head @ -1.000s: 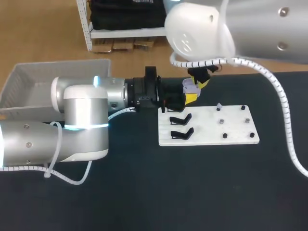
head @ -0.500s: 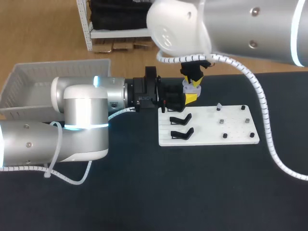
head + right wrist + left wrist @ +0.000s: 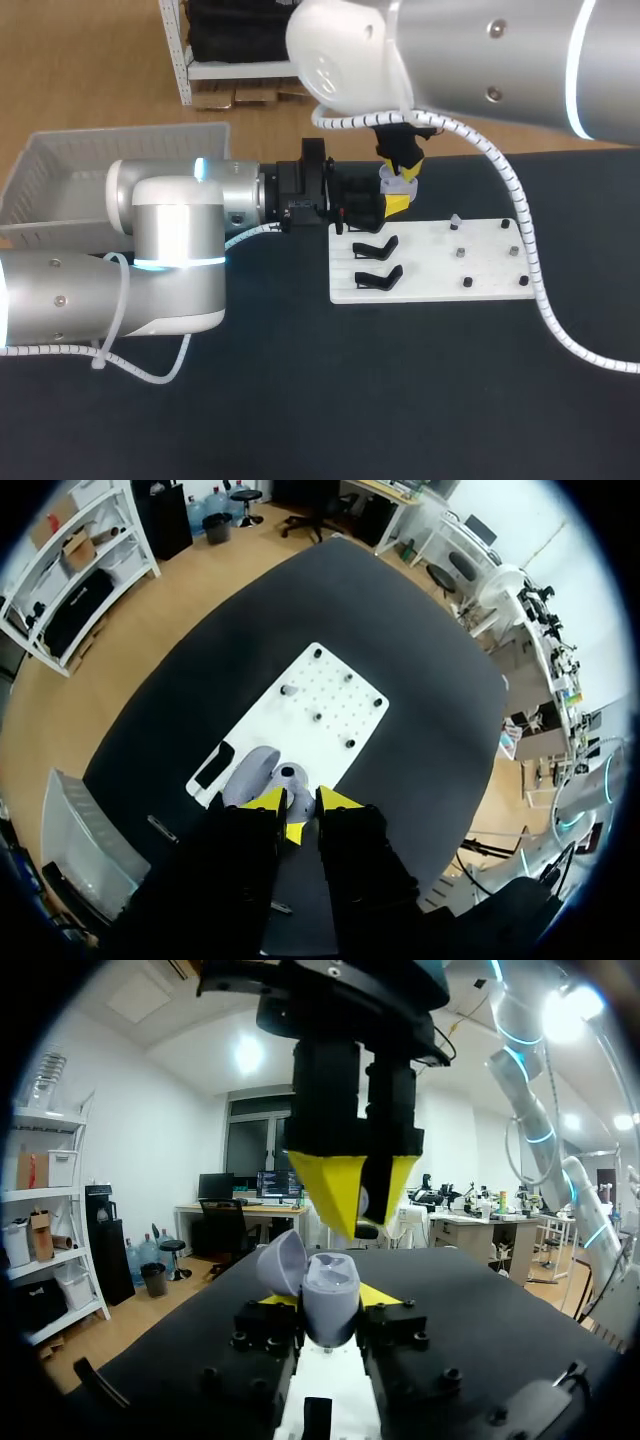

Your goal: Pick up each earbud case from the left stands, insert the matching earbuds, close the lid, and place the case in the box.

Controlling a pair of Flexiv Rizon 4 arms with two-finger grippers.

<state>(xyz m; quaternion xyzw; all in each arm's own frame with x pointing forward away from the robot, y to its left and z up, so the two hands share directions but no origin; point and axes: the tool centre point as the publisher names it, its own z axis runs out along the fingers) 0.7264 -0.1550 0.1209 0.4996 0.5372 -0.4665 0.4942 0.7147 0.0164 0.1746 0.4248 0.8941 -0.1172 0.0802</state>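
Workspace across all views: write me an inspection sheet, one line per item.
Surface: black table, with a white perforated board lying on it.
Job's things: open lavender earbud case, lid tipped back; two black stands on the board, both without cases; white plastic basket at the table's far left.
Clutter: nothing seen.
Claws: left claw shut on the case's sides; right claw directly above the case's opening.
Cables: white spiral-wrapped cable hanging from the right arm across the board's right end; a second cable looped beneath the left arm.
Surroundings: white shelf on the wooden floor beyond the table; desks, monitors and chairs farther off.
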